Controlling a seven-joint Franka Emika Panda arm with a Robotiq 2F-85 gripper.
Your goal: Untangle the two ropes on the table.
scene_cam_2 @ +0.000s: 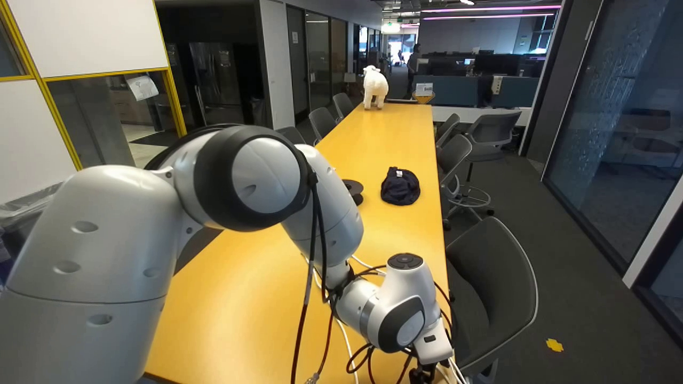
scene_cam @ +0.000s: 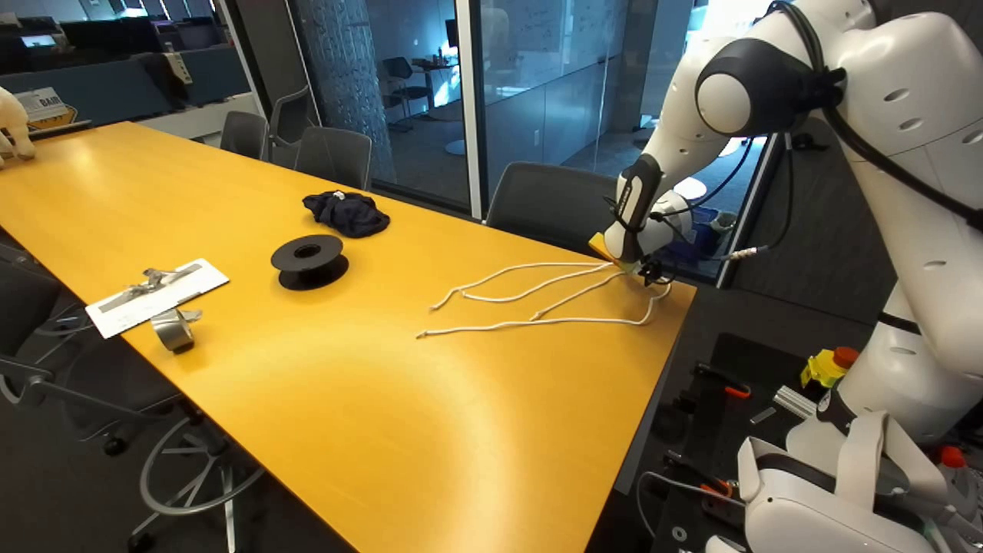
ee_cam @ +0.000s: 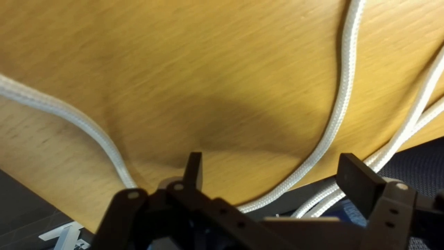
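“BAIR” can be read on a white rectangular sign [scene_cam: 40,103]; the black two-fingered claw [ee_cam: 270,163] is spread wide near whitish braided ropes [ee_cam: 348,66] laid on the yellow-orange table [scene_cam: 369,384]

1. A smooth, glossy surface with wood grain is shown by the table [scene_cam: 430,430].
2. The ropes [ee_cam: 348,59] are finely braided, with a matt, cloth-like texture.
3. The gripper fingers [ee_cam: 359,180] are finished dark and matt.
4. The arm [scene_cam: 921,230] is cased in smooth, softly shiny shells.
5. The spool [scene_cam: 309,262] is made of smooth, plastic-looking material.
6. Soft, creased cloth is seen in the dark bundle [scene_cam_2: 400,186].
7. A silvery sheen is seen on the tape roll [scene_cam: 173,332].
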